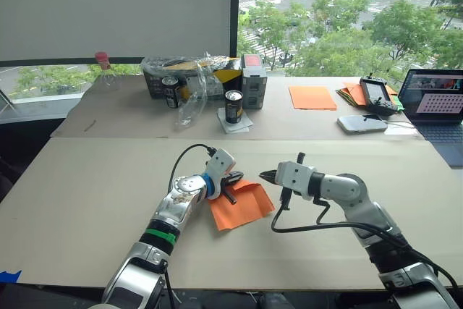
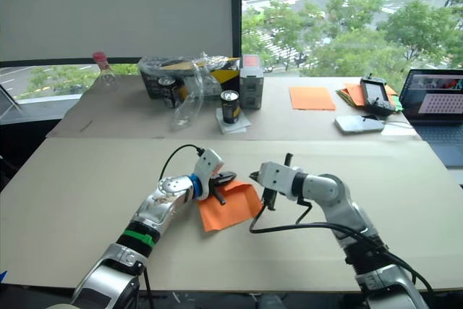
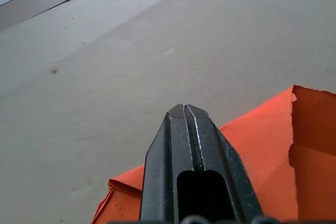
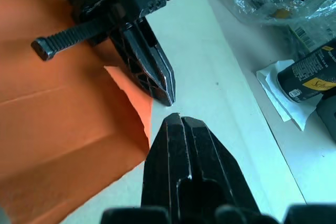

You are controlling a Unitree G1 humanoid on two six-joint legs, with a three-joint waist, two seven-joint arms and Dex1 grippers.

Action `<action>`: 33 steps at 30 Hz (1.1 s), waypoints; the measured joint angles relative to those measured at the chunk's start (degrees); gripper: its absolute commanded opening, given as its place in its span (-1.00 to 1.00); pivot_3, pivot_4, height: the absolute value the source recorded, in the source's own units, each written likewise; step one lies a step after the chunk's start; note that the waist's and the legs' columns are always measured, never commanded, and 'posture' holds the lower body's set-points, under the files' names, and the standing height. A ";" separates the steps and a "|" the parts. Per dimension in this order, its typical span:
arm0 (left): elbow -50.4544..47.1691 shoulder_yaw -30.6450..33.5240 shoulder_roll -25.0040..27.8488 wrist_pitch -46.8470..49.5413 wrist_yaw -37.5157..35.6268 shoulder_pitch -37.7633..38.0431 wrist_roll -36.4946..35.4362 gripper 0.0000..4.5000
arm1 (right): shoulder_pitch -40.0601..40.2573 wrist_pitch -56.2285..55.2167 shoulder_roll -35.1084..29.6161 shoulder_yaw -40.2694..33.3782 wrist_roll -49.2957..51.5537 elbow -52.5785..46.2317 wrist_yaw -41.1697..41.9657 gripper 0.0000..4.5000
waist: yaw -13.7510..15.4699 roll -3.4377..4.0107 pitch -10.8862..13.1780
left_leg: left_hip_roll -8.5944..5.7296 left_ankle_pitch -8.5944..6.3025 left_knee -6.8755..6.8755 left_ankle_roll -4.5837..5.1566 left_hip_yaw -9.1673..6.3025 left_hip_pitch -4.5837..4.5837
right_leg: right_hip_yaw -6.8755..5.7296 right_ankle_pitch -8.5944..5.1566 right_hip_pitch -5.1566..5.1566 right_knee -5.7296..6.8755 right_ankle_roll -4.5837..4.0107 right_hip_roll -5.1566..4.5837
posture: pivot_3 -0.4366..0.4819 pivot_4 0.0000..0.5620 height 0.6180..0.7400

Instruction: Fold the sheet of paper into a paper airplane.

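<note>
Early stage, we judge: sheet of paper (image 1: 241,205) lies on the near table (image 1: 94,179) between both arms, creased, one corner turned up, no wedge yet; left end effector (image 1: 233,179) closed, pressing its far-left edge; right end effector (image 1: 266,175) closed, empty, just beside the sheet; most folds remain.

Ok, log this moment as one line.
sheet of paper: partly folded, flat on table | left gripper: shut, over its far edge | right gripper: shut, beside it

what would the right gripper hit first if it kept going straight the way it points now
Most likely the left gripper: its shut tip sits almost nose to nose with the right gripper, just past the corner of the sheet of paper. Depth is hard to judge.
</note>
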 measured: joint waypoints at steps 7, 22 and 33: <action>-0.25 0.03 0.18 0.14 -0.07 0.10 0.02 -1.00 | -1.48 9.56 6.13 3.53 -2.42 1.61 -3.33 -0.99 | 0.07 0.01 0.00 | 0.00 0.00 0.00 0.00 -0.01 -0.01 | -0.01 0.00 -0.03 0.01 0.00 0.00 | -0.05 -0.47 0.84; -1.15 -0.11 0.34 0.19 0.07 1.01 0.08 -1.00 | 4.81 22.35 7.82 -0.23 -0.81 -3.20 -9.28 -0.99 | 0.56 0.02 -0.02 | -0.01 0.00 0.00 0.00 -0.01 0.02 | -0.02 -0.01 0.04 -0.01 0.02 -0.02 | -0.05 -0.47 0.84; -1.33 -0.19 0.22 0.14 -0.13 1.26 0.07 -1.00 | 10.51 34.09 6.46 -9.02 7.56 -11.83 -10.05 -0.99 | 1.16 0.03 -0.04 | -0.01 0.00 0.00 0.00 -0.01 0.02 | -0.03 -0.02 0.05 -0.03 0.04 -0.01 | -0.05 -0.47 0.84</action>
